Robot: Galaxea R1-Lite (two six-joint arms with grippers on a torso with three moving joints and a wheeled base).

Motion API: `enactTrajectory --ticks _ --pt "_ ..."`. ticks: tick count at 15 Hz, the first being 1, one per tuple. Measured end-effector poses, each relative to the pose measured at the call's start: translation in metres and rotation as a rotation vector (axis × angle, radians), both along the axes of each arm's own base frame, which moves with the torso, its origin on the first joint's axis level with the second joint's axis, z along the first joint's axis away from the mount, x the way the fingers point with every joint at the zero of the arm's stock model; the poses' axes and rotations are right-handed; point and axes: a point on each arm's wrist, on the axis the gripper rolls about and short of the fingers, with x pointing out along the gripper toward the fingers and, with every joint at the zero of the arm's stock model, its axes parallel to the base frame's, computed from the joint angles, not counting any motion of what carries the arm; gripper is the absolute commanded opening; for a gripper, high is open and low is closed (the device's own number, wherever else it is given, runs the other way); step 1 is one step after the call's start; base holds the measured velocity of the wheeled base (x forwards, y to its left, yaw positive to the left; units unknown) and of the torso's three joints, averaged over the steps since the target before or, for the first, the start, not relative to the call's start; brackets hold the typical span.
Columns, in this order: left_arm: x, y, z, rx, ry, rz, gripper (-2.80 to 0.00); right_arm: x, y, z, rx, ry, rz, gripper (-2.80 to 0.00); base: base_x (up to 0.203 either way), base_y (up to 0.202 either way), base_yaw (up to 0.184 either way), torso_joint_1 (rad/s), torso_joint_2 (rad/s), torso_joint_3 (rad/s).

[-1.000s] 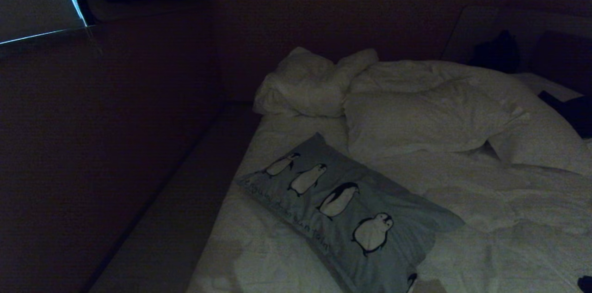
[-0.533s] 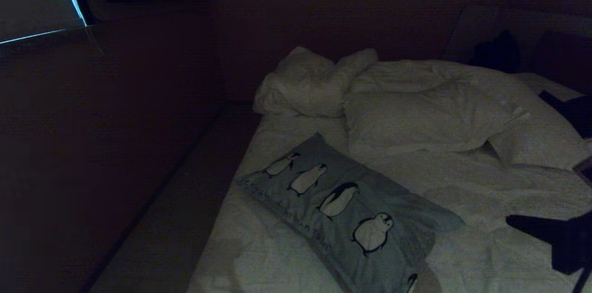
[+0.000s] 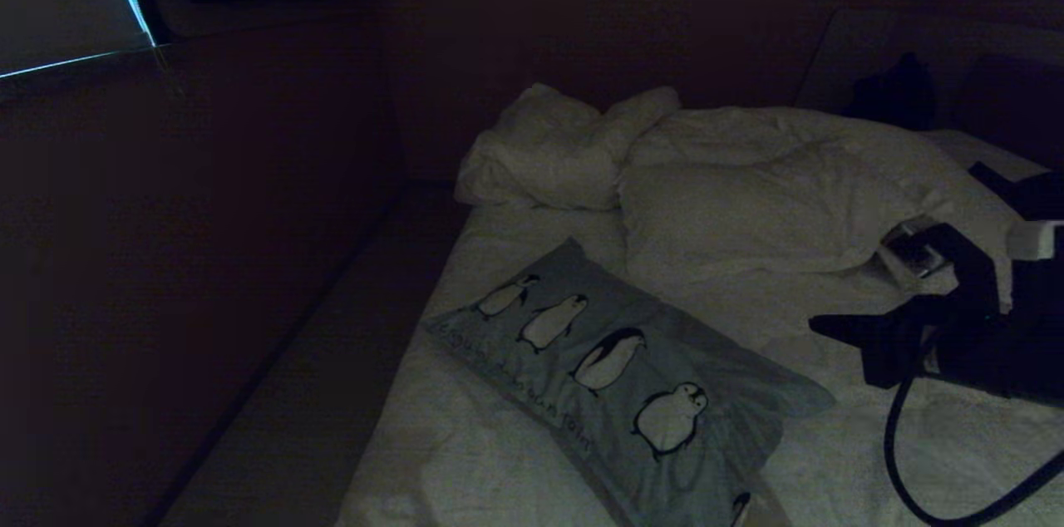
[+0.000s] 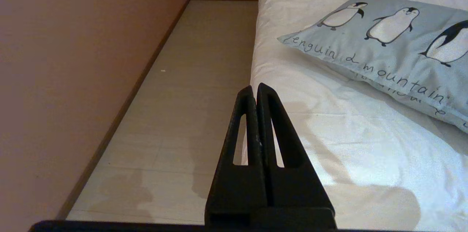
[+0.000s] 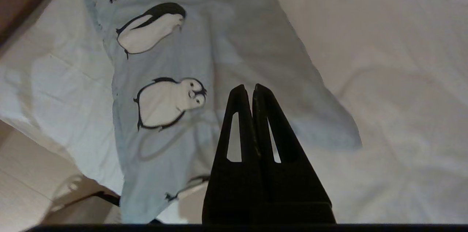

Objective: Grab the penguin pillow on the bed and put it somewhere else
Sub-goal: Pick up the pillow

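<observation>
Penguin pillow [image 3: 619,381] lies flat on bed [image 3: 914,444], near its left edge, below white pillows [image 3: 765,211]. Right pincer [image 3: 819,326] hovers just beside pillow's right corner, tips pressed together, empty. Left pincer [image 4: 255,89] likewise closed, over bed edge by floor [image 4: 190,78].

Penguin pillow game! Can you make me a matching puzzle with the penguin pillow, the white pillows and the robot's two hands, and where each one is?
Things:
1. penguin pillow
2. white pillows
3. right hand
4. left hand

Places:
A. shut, near the bed's floor-side edge
B. piled at the far end of the bed
C. shut, above the bed beside the penguin pillow
D. flat on the bed, near its edge

Pairs: 1-D, 2-B, 3-C, 4-A
</observation>
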Motion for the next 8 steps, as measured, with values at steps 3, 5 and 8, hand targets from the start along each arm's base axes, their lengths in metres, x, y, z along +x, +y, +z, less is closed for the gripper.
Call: enactTrajectory --ticks 3,5,8 --pt "0.0 0.0 0.0 0.0 0.0 0.0 -2.8 0.013 0.006 -0.013 -0.022 0.036 0.028 -2.8 0.0 0.0 0.0 0.0 0.0 0.0" --pt "0.0 0.0 0.0 0.0 0.0 0.001 -2.8 0.02 0.007 -0.023 -0.031 0.071 0.034 -2.8 0.0 0.0 0.0 0.0 0.0 0.0" --pt "0.0 0.0 0.0 -0.001 0.0 0.001 -2.8 0.029 0.009 -0.043 -0.054 0.117 0.048 -2.8 0.0 0.0 0.0 0.0 0.0 0.0"
